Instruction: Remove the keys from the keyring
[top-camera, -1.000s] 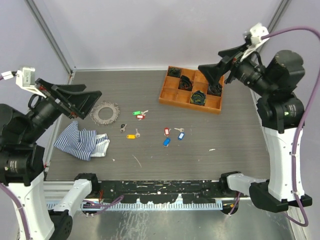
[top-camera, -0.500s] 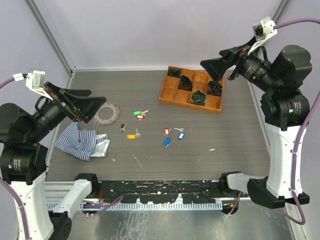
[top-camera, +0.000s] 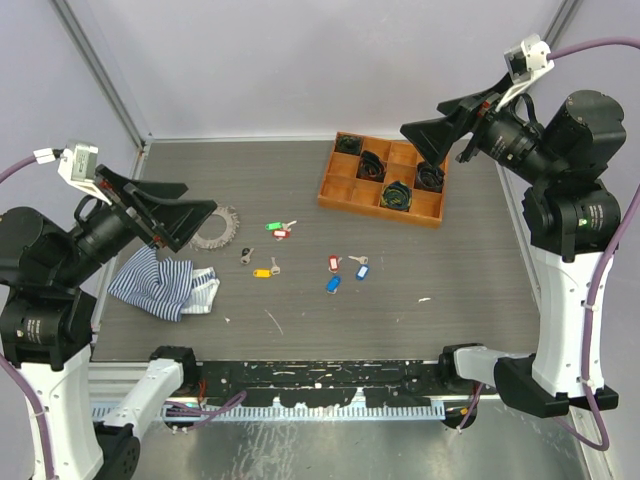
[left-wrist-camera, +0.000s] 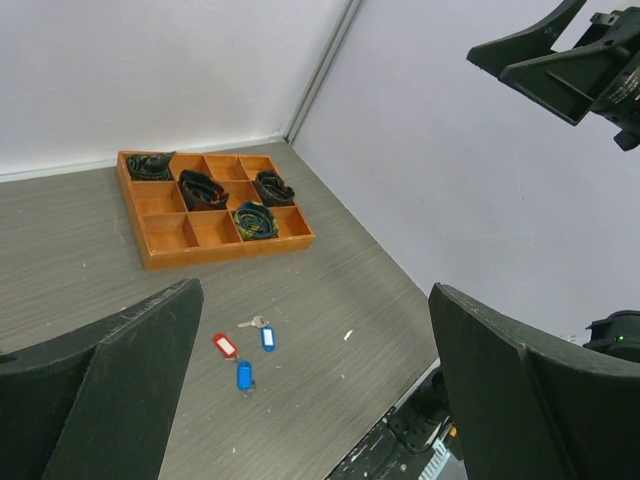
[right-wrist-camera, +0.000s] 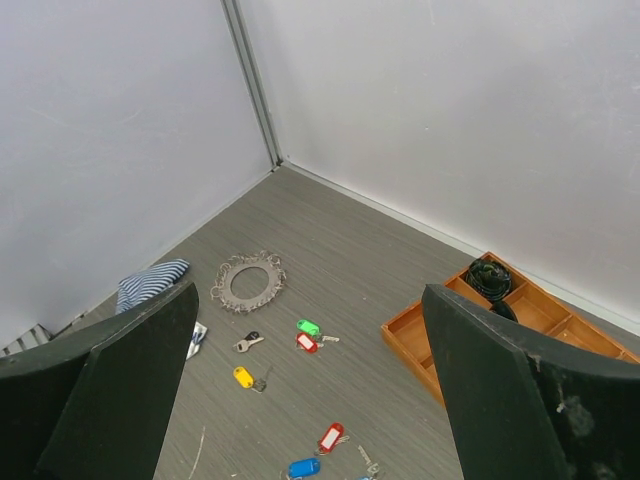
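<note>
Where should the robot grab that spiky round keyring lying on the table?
Best on its thin rim, probably from straight above. The keyring lies flat on the table with an open middle, so one finger can drop inside the hole and one outside. The side away from the striped cloth looks free.
</note>
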